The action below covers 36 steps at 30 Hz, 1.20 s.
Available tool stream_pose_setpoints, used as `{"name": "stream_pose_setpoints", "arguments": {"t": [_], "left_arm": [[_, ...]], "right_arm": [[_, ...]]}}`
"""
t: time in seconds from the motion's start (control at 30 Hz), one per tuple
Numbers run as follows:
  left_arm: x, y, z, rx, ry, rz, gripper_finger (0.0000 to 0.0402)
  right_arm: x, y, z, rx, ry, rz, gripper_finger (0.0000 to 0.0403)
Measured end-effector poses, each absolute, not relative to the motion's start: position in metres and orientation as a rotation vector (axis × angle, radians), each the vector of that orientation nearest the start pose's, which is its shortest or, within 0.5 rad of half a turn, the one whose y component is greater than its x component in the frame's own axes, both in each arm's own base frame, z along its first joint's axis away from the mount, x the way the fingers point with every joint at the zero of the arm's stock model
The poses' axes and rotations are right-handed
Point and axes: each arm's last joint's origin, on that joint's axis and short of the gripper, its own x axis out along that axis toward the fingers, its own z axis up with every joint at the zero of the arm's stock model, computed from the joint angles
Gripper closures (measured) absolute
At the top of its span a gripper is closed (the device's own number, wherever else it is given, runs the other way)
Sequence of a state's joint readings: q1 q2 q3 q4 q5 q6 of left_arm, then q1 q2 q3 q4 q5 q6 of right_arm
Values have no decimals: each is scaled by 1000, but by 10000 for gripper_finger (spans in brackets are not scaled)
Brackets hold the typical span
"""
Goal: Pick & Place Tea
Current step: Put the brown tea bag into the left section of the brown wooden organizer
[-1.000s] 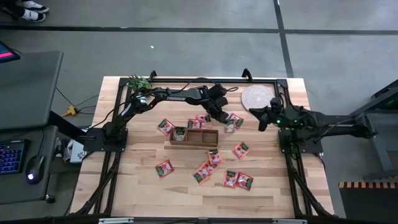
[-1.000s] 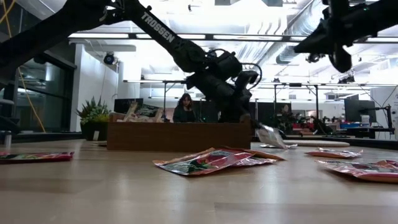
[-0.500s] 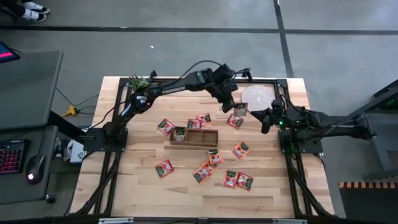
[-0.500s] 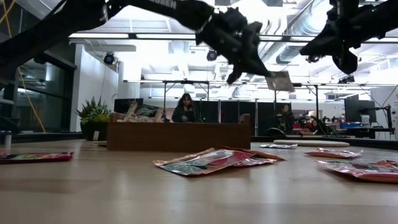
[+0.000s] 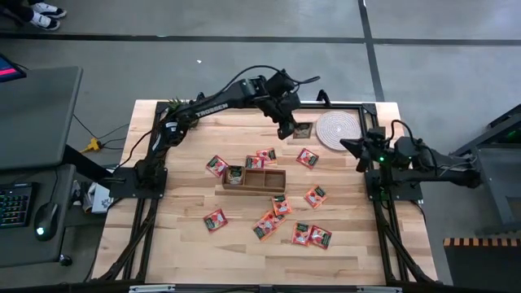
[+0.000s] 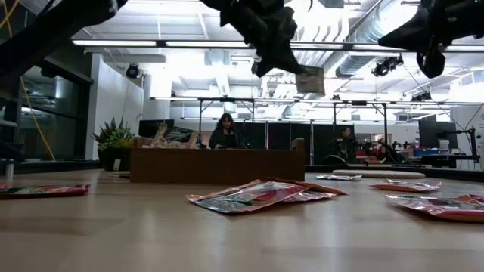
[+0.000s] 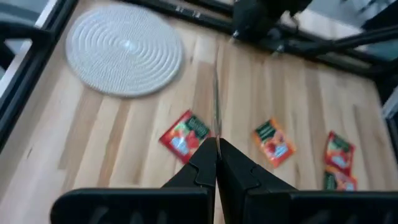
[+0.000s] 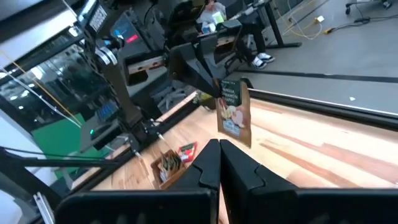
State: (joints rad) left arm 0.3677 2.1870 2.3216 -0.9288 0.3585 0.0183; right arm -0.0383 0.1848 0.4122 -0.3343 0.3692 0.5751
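Observation:
My left gripper (image 5: 289,128) is high above the far part of the table, next to the round woven mat (image 5: 336,129), and is shut on one tea sachet (image 8: 234,113). In the left wrist view this sachet (image 7: 216,106) shows edge-on as a thin line. Several more orange-red tea sachets (image 5: 314,196) lie flat on the table around the long wooden box (image 5: 254,179). My right gripper (image 5: 345,146) hovers shut with nothing in it near the right edge, just on the near side of the mat. My left gripper pinches the sachet between its two fingers at an upper corner (image 8: 222,86). The fingers (image 6: 281,62) slant down from the table's left. The sachet hangs below and beyond the fingertips, nearly upright and lifted well clear of the table.
A small green plant (image 5: 181,107) stands at the far left corner. Black frame rails (image 5: 244,104) run along the far edge. A sachet (image 5: 234,174) stands in the box's left compartment. Bare wood (image 5: 187,244) lies at the near left.
My left gripper has risen steeply from beside the box's far right end, carrying the sachet up and toward the far edge, and has rolled about its own line. The sachet, low by the table before, now hangs high. My right gripper has drawn back toward the right edge.

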Motion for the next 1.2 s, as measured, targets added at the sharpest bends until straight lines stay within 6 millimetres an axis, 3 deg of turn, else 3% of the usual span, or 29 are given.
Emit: {"name": "stream_pose_setpoints", "arguments": {"t": [0.3,0.57,1.2], "left_arm": [[418,156,393,-192,630,19,401],[370,139,443,-152,584,13,401],[211,81,518,-41,702,238,401]], "right_arm": [[79,-13,254,546,6,-431,403],[79,-13,252,542,23,-436,403],[79,-13,252,542,26,-437,403]]}}
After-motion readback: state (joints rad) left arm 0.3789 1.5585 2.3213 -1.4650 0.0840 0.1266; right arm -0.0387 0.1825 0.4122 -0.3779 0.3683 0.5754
